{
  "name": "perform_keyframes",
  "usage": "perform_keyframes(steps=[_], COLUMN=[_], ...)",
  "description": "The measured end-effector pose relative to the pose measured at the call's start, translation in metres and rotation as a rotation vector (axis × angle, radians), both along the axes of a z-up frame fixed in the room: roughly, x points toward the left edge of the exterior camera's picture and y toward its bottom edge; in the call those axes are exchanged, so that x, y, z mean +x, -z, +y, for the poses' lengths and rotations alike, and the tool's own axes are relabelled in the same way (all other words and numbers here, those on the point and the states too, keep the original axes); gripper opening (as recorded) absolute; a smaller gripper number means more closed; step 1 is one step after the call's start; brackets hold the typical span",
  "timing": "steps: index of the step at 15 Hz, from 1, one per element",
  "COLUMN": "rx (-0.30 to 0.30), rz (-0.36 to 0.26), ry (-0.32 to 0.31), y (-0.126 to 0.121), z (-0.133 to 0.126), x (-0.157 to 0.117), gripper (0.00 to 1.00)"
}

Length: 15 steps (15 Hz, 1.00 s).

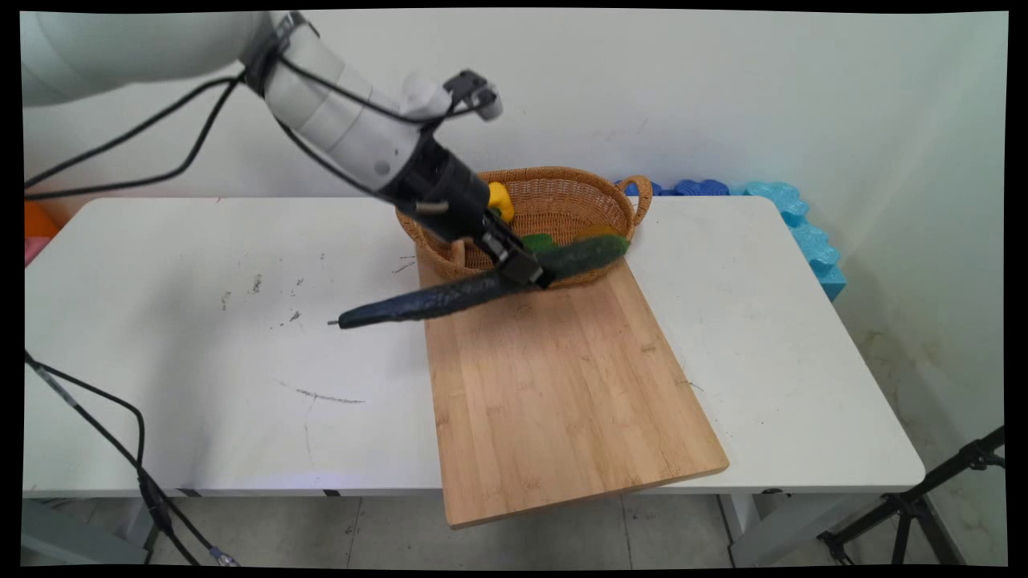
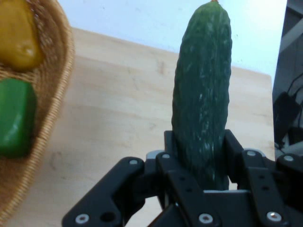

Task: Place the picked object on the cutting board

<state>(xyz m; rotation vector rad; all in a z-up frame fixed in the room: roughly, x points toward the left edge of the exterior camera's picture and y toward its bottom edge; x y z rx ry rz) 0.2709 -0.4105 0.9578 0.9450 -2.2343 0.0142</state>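
Wicker basket (image 1: 562, 201) holds yellow and green peppers; end effector (image 1: 526, 271) grips cucumber (image 1: 434, 299).

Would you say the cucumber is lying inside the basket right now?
No, the gripper holds the cucumber above the cutting board, outside the basket.

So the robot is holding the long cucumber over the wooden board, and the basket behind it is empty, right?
Not empty. The hand view shows a yellow pepper and a green pepper in the wicker basket. The gripper does hold the cucumber over the wooden board.
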Motion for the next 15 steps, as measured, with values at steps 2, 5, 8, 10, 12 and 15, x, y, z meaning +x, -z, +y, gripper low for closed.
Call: perform_keyframes(steps=[2,5,8,10,12,15], rx=[0.001,-0.004,-0.016,-0.025,-0.033,-0.045], rz=[-0.010,-0.026,-0.043,-0.055,-0.065,-0.076], ry=[0.006,0.007,0.002,0.000,-0.001,0.005], y=[0.016,0.040,0.063,0.076,0.087,0.100], z=[0.007,0.010,0.005,0.001,-0.004,-0.008], x=[-0.005,-0.013,-0.022,-0.026,-0.031,-0.036], gripper=[0.00,0.00,0.00,0.00,0.00,0.00])
